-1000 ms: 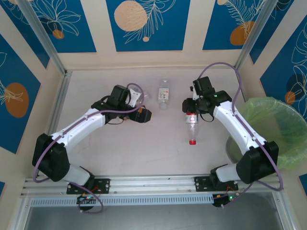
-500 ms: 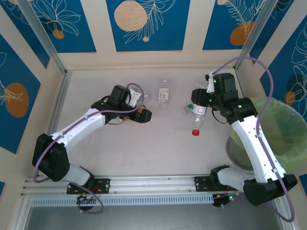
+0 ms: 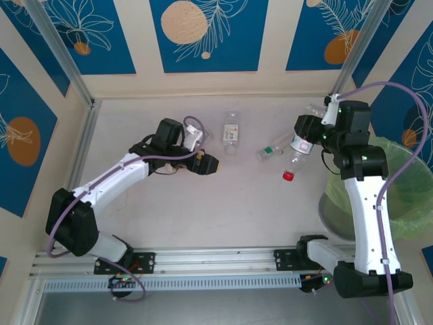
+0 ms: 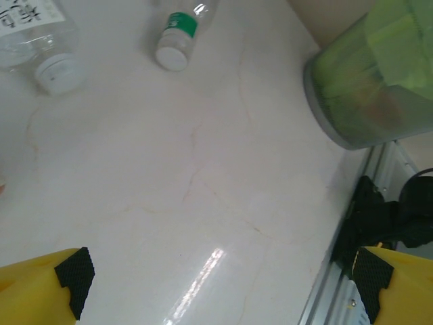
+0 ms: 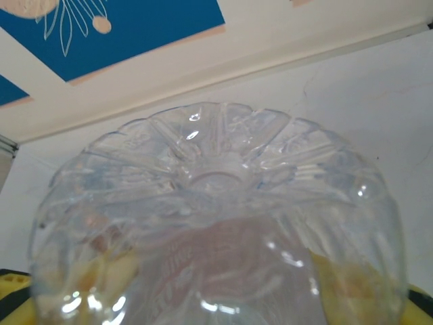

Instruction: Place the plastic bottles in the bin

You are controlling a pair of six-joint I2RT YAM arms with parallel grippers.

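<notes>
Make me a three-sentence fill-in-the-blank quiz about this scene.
1. The right fingers grip a bottle whose cap is ___.
2. The bin is lined with a light-___ bag.
3. The left fingers stand ___, holding nothing.
Missing words: red; green; open.

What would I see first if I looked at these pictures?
The right arm's tool grips a red-capped bottle, cap hanging down, close to the big bin with its bright green bag. On the table lie a white-labelled bottle and a green-labelled bottle, and the left arm's tool sits open near them.
</notes>
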